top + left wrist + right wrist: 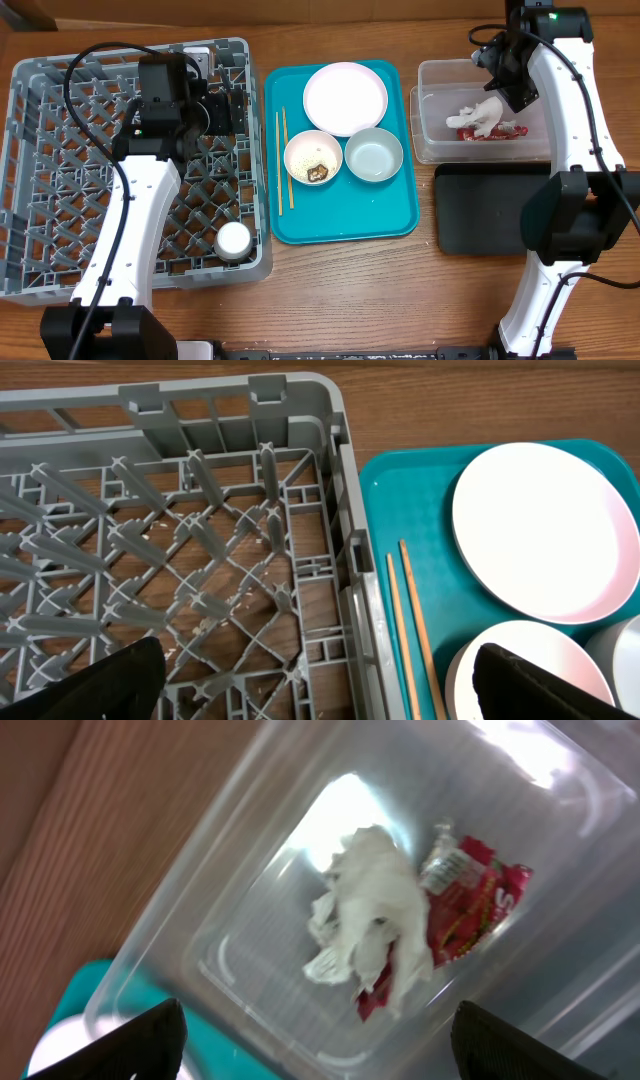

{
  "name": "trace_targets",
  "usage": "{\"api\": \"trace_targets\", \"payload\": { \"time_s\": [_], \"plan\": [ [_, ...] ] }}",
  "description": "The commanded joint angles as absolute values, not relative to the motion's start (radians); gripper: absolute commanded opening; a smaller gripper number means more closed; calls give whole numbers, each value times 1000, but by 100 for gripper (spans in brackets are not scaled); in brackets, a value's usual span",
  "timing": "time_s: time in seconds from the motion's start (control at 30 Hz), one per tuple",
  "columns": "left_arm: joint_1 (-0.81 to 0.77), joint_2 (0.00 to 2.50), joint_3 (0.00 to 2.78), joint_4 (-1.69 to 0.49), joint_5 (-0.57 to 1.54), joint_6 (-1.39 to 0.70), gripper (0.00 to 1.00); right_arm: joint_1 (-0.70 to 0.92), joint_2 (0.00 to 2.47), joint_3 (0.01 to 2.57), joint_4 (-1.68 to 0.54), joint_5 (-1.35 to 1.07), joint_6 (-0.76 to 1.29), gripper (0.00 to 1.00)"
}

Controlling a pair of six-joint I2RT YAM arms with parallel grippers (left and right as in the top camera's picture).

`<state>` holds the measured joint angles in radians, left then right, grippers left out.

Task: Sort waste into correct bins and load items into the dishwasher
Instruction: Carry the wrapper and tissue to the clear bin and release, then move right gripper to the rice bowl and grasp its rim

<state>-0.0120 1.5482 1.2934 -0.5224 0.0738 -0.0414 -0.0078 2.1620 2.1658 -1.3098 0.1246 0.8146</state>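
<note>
The napkin [478, 113] and the red-and-white wrapper [497, 131] lie in the clear tub [432, 132]. My right gripper [503, 88] hovers open and empty above them. In the right wrist view, the napkin [365, 910] lies partly over the wrapper [472, 905] on the tub floor [250, 950], between my open fingers [315, 1040]. The plate [345, 97], a bowl with rice scraps [313, 158], an empty bowl [373, 154] and the chopsticks [281, 160] sit on the teal tray. My left gripper [238, 112] is open and empty over the right wall of the dish rack [60, 200].
The teal tray [340, 228] lies between the rack and the tub. The black tray [480, 210] lies in front of the tub. A small white cup [233, 240] stands in the rack's near right corner. The left wrist view shows the rack wall [340, 510], the chopsticks [410, 620] and the plate [545, 530].
</note>
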Motion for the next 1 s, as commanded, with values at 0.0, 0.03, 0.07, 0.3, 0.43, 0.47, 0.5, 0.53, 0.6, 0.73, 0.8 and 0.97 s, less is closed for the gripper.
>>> {"api": "trace_targets", "payload": {
  "time_s": [0.0,0.03,0.07,0.3,0.43,0.47,0.5,0.53,0.6,0.73,0.8,0.97],
  "plan": [
    [-6,1520,1316,-514,71,-68,100,-11,2135,2264,-1324,11,625,86],
    [-6,1520,1316,-512,76,-70,100,-6,2130,2291,-1336,-28,575,87],
    [-6,1520,1316,-511,80,-72,100,2,2122,2321,-1352,-75,517,87],
    [-6,1520,1317,-527,120,-87,100,135,2109,2371,-1487,-159,418,87],
    [-6,1520,1317,-550,128,-86,100,247,2110,2326,-1497,-159,418,87],
    [-6,1520,1317,-554,128,-86,100,278,2110,2312,-1487,-159,419,86],
    [-6,1520,1317,-558,128,-86,100,304,2112,2301,-1475,-159,419,86],
    [-6,1520,1317,-562,128,-86,100,329,2112,2288,-1460,-158,422,85],
    [-6,1520,1317,-572,128,-86,100,381,2112,2251,-1416,-159,422,83],
    [-6,1520,1317,-589,122,-86,100,451,2115,2183,-1365,-153,472,77],
    [-5,1520,1317,-597,123,-87,100,475,2117,2151,-1354,-149,512,71],
    [-5,1520,1317,-614,124,-89,100,524,2117,2097,-1341,-148,616,60]
  ]
}}
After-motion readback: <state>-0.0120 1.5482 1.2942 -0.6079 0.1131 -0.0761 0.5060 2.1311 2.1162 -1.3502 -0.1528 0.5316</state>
